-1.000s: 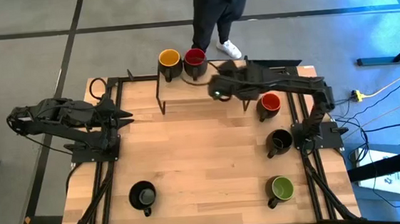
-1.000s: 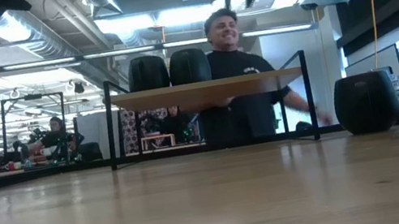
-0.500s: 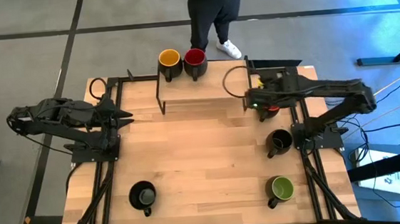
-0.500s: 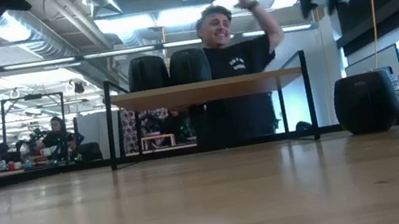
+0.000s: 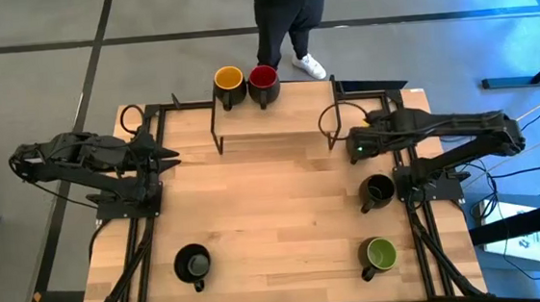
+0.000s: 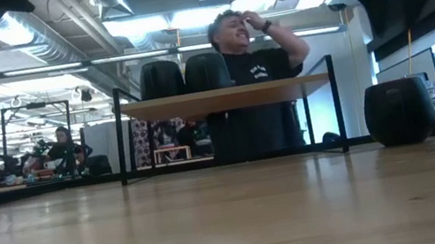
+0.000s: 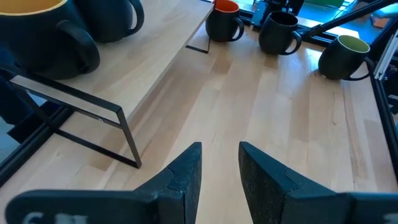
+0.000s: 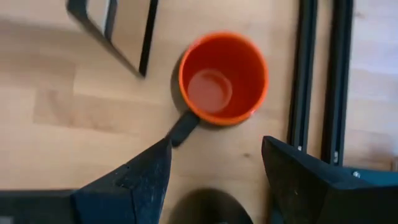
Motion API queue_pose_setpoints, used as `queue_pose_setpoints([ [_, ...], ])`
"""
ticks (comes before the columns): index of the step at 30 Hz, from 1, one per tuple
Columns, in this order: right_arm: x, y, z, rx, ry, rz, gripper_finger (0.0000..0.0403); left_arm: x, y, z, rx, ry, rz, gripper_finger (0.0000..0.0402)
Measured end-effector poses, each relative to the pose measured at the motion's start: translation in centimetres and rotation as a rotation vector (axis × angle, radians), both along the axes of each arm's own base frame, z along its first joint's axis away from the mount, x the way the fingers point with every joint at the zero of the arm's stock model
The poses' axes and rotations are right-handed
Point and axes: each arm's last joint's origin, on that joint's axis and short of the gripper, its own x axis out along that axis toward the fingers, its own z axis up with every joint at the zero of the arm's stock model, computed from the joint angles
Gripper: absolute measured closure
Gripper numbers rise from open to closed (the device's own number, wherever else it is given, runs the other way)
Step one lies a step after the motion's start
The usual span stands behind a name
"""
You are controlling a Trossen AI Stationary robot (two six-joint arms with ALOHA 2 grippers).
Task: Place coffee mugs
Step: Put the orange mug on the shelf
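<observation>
The wooden table [image 5: 275, 218] carries a low wooden shelf [image 5: 268, 122] along its far edge. A person [image 6: 251, 80] stands beyond that edge, one hand raised to the head. The left arm waits at the table's left edge, its gripper [image 7: 219, 163] with fingers slightly apart and holding nothing. The right gripper [image 8: 214, 171] hangs over the orange-red mug [image 8: 222, 78] near the shelf's right end, fingers spread wide and not touching it; the mug stands upright on the table. The yellow mug [image 5: 229, 83] and red mug [image 5: 263, 80] stand side by side on the shelf's far edge. One black mug [image 5: 376, 191] and the green mug [image 5: 380, 254] stand along the right edge, another black mug [image 5: 193, 264] near the front left corner.
</observation>
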Motion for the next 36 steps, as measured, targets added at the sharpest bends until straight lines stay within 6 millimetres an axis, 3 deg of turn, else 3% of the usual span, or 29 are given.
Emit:
queue_pose_setpoints([
  [12,0.9,0.0,-3.1,0.033,-0.017,0.111,0.0164,0.0,0.0,0.0,-0.002,0.0,0.001,0.0301],
  [23,2.1,0.0,-6.8,0.075,-0.133,-0.224,0.0164,0.0,0.0,0.0,-0.006,-0.002,0.003,0.0301],
  [36,3.8,-0.3,-9.3,0.013,-0.056,-0.358,0.0169,0.0,0.0,0.0,-0.007,-0.002,0.003,0.0301],
])
